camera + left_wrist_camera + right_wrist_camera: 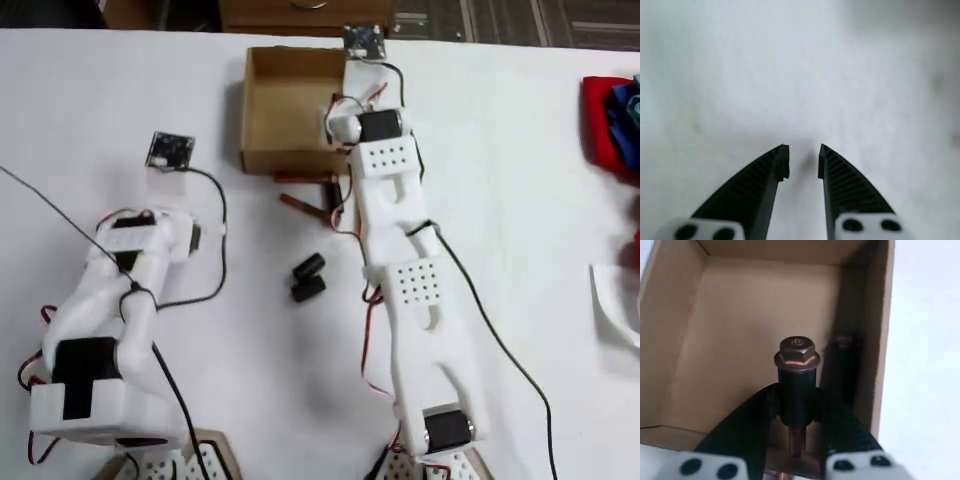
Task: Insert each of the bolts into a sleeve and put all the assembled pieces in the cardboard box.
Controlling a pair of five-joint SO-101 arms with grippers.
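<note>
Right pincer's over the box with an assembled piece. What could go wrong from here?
1. The right pincer grips only the sleeve; the bolt may slide out if the piece tips on release.
2. Loose bolts lie beside that arm just outside the cardboard box; pulling back could sweep them.

Box (290,160) top centre, right arm (395,200) stretched over its right side; bolts (303,202) near box; two sleeves (308,267) mid-table; left arm (130,270) folded.
</note>
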